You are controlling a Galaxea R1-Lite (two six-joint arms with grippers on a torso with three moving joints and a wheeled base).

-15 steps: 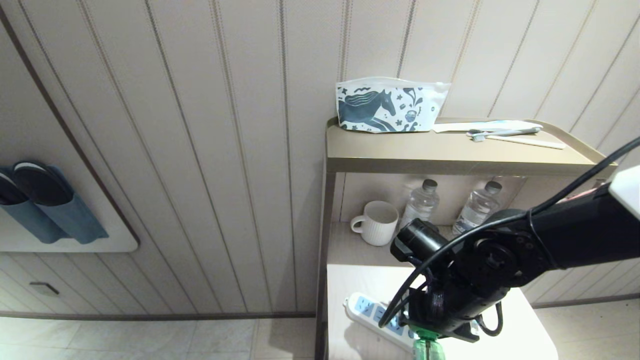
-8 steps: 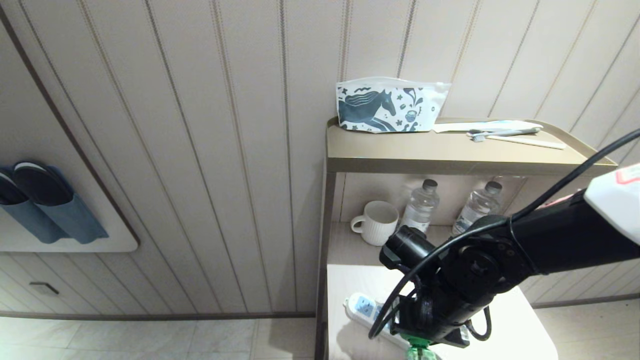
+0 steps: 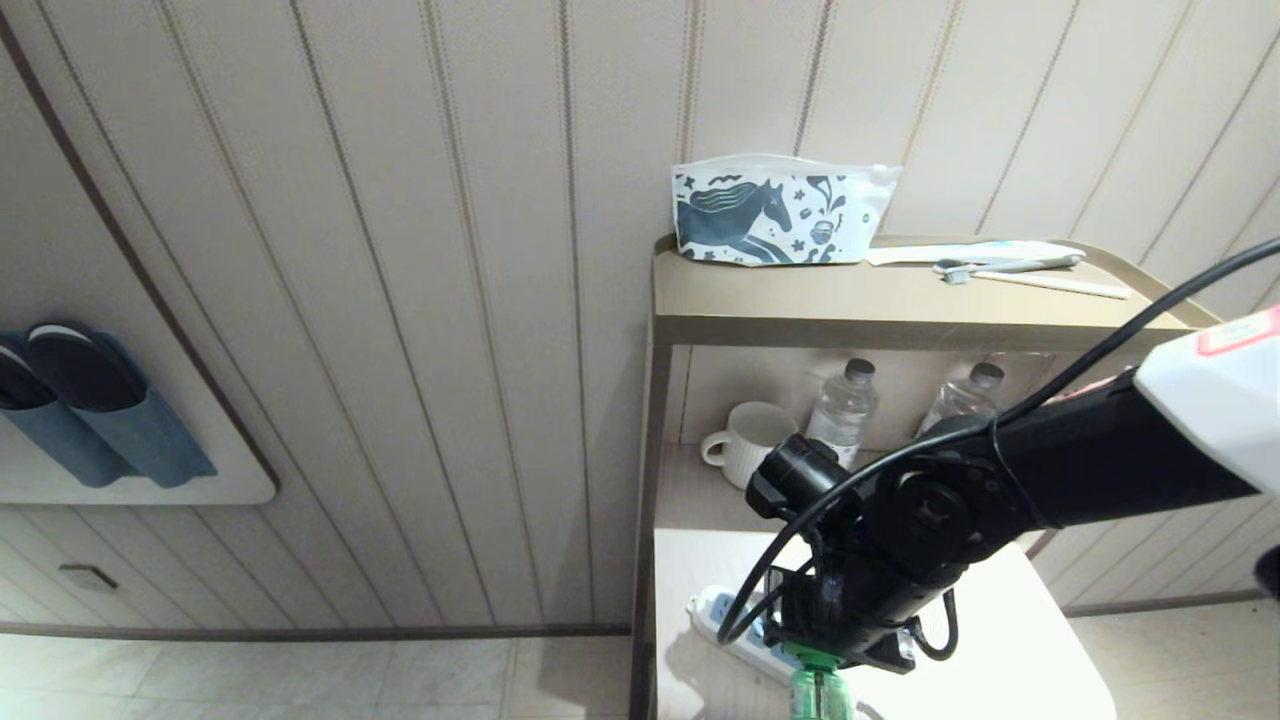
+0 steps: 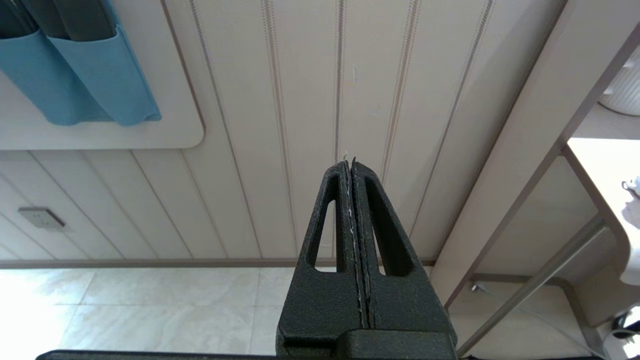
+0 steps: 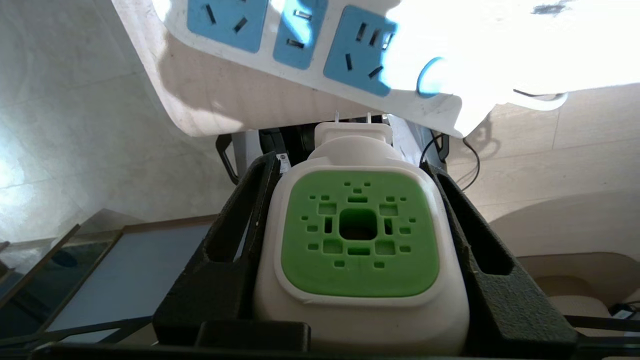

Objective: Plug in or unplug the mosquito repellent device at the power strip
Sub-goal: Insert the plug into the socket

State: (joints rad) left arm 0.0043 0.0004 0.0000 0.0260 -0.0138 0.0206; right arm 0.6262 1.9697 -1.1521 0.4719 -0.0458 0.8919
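Observation:
My right gripper (image 5: 350,165) is shut on the mosquito repellent device (image 5: 357,235), its black fingers pressing the white body on both sides of the green vented face. The two bare prongs (image 5: 352,117) point toward the power strip (image 5: 300,45) and sit in no socket. Three light-blue socket faces and the round button (image 5: 430,77) show on the strip. In the head view the right gripper (image 3: 820,645) hangs over the power strip (image 3: 715,615) at the white table's front, with the device's green bottle (image 3: 815,695) below it. My left gripper (image 4: 352,165) is shut and empty, parked facing the panelled wall.
Behind the white table (image 3: 1000,650) a shelf holds a ribbed mug (image 3: 745,445) and two water bottles (image 3: 840,410). The upper shelf (image 3: 850,300) carries a horse-print pouch (image 3: 780,210) and a toothbrush (image 3: 1010,265). Slippers in a blue holder (image 3: 90,410) hang on the wall at left.
My right arm has swung left in the head view, carrying the device along over the power strip. The left arm has not moved.

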